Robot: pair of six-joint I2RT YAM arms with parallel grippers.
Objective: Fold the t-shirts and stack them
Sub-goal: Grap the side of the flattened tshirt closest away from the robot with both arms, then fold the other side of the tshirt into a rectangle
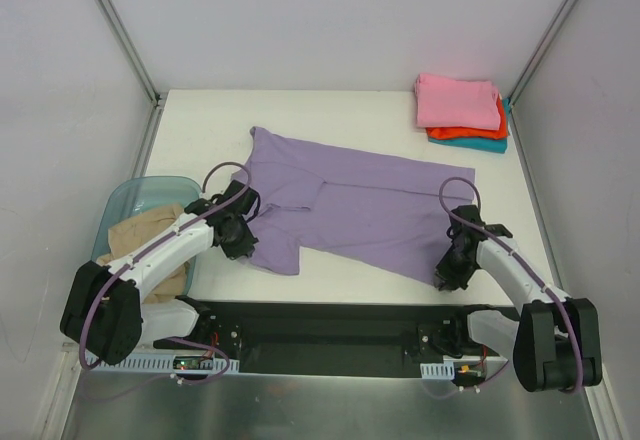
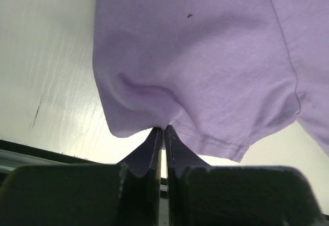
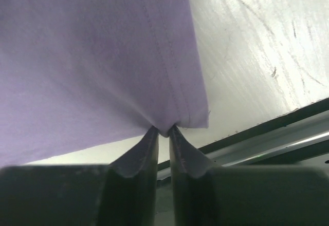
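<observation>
A lavender t-shirt (image 1: pixel 350 205) lies spread across the middle of the table, its body running from back left to front right. My left gripper (image 1: pixel 242 245) is shut on the shirt's near-left edge, by a short sleeve (image 2: pixel 216 82); the cloth is pinched between the fingertips (image 2: pixel 163 129). My right gripper (image 1: pixel 446 276) is closing on the front-right hem corner (image 3: pixel 169 56), with a fold of fabric between its tips (image 3: pixel 163 131). At the back right sits a folded stack: a pink shirt (image 1: pixel 457 100) over an orange-red one (image 1: pixel 470 132) and a teal one (image 1: pixel 488 145).
A translucent pale-blue bin (image 1: pixel 150 192) stands on the table's left side with a tan shirt (image 1: pixel 140 235) in it. The black base rail (image 1: pixel 330 325) runs along the near edge. White walls close in the left, back and right.
</observation>
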